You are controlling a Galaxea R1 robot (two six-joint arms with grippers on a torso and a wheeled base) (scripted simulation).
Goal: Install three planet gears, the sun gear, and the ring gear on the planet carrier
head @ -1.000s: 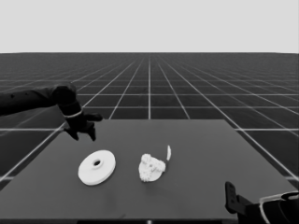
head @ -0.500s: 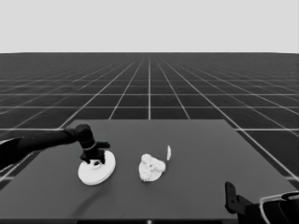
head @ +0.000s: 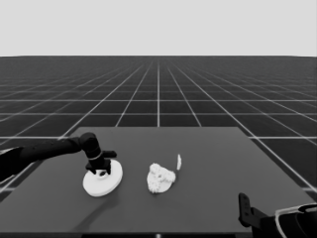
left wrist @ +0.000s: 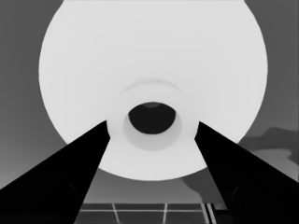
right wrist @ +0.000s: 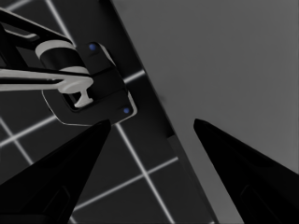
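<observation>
Between the left hand's (left wrist: 152, 133) spread fingers, the larger round part (left wrist: 154, 60).

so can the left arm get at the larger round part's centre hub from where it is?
Probably yes: the left gripper sits right over the larger round part, open fingers either side of its raised hub, nothing between. The right gripper is parked at the table's corner.

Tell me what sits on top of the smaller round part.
A white clump of small toothed gears sits on the smaller round part, covering most of it. Their number is unclear. The left pincer is at the larger round part.
</observation>
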